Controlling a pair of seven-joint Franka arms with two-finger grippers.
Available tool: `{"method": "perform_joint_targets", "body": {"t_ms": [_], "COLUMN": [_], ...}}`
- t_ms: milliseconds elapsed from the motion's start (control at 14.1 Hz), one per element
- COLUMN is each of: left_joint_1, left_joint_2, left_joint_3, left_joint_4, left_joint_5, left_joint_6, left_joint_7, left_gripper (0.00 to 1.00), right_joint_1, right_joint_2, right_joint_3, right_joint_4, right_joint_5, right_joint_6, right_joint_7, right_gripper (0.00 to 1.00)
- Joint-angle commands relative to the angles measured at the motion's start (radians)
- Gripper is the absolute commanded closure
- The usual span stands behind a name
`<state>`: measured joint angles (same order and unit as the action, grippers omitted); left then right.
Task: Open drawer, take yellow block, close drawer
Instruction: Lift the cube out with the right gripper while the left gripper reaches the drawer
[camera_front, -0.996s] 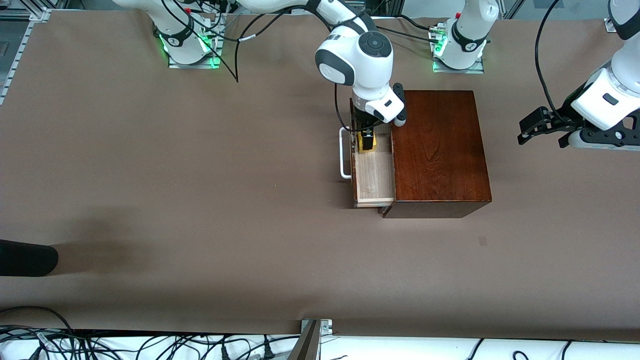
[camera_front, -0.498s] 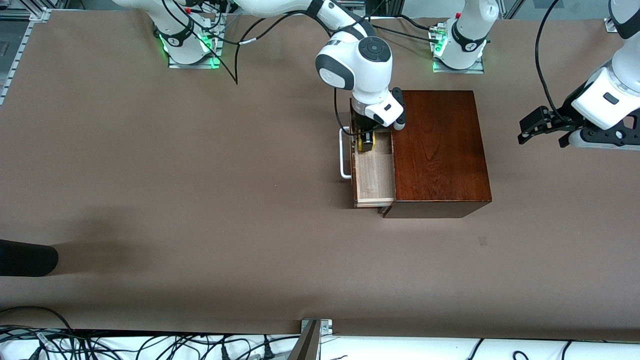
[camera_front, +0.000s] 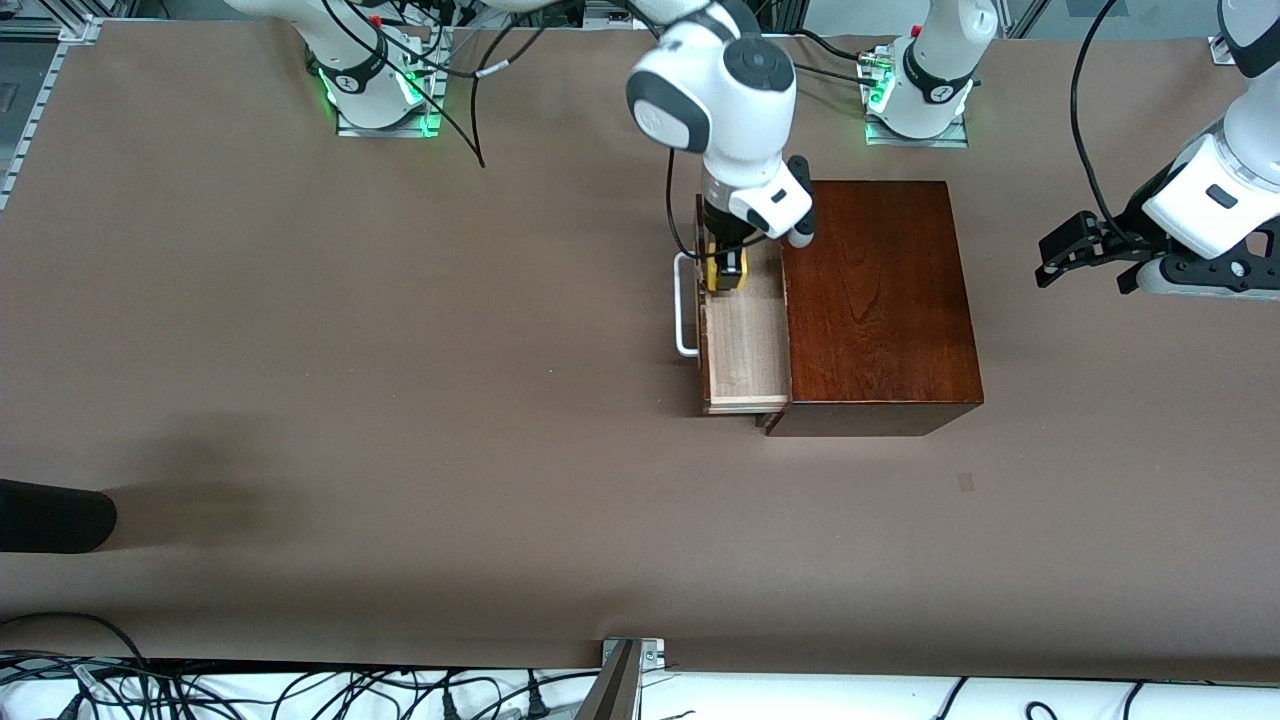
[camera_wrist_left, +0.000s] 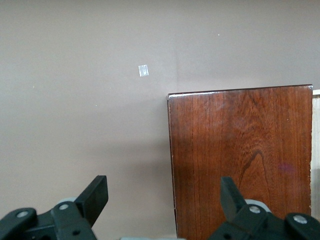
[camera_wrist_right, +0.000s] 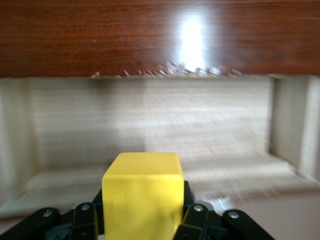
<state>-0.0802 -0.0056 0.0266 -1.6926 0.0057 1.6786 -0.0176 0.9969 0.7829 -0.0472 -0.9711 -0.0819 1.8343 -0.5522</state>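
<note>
Lifted since a second ago, right gripper (camera_front: 729, 272) clamped on yellow block (camera_front: 730, 278) above open drawer (camera_front: 745, 345); probably light, rigid, slick; left gripper (camera_front: 1085, 262), right edge, fingers apart, waiting.

The drawer (camera_front: 745, 340) is pulled out of a dark red-brown wooden box (camera_front: 875, 300). It sticks out toward the right arm's end of the table. Inside it is pale wood, and its floor is bare. Its front is dark, with a white bar handle (camera_front: 684, 305) on it.

The block (camera_front: 727, 275) is a small bright yellow cube with plain, smooth sides. It is up off the drawer floor, over the end of the drawer farther from the front camera. It sits straight, not tipped.
</note>
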Motion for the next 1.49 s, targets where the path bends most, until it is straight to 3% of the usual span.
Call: {"method": "perform_joint_targets", "body": {"t_ms": [0,356,640,925,1067,1209,1423], "left_joint_1": [0.000,-0.004,-0.010,-0.015,-0.030,-0.059,-0.134], "left_joint_2": [-0.004,-0.004,-0.007,-0.005,0.021,0.061,0.114], "left_joint_3": [-0.002,-0.002,-0.008,-0.071,-0.105,-0.146,-0.233], "left_joint_4": [0.017,0.019,0.021,0.021,0.019,0.021,0.065], "left_joint_5": [-0.003,-0.003,-0.006,-0.071,-0.107,-0.191,-0.295], "left_joint_6": [-0.031,-0.033,-0.056,-0.128,-0.134,-0.141,-0.186], "left_joint_7": [0.014,0.016,0.028,0.244,0.397,0.484,0.482], "left_gripper": [0.00,0.00,0.00,0.00,0.00,0.00,0.00], "right_joint_1": [-0.050,-0.161,-0.341,-0.581,-0.657,-0.716,-0.805], "right_joint_2": [-0.106,-0.235,-0.300,-0.323,-0.332,-0.413,-0.540], "right_joint_3": [0.001,-0.017,-0.019,-0.016,-0.014,-0.013,-0.005], "right_joint_4": [-0.009,-0.011,-0.012,-0.012,-0.018,-0.161,-0.493], "right_joint_5": [0.037,0.047,0.089,0.195,0.201,0.195,0.183], "right_joint_6": [-0.113,-0.242,-0.305,-0.375,-0.400,-0.383,-0.180], "right_joint_7": [0.003,0.069,0.066,0.074,0.067,0.083,0.190], "right_gripper": [1.00,1.00,1.00,1.00,1.00,1.00,1.00]}}
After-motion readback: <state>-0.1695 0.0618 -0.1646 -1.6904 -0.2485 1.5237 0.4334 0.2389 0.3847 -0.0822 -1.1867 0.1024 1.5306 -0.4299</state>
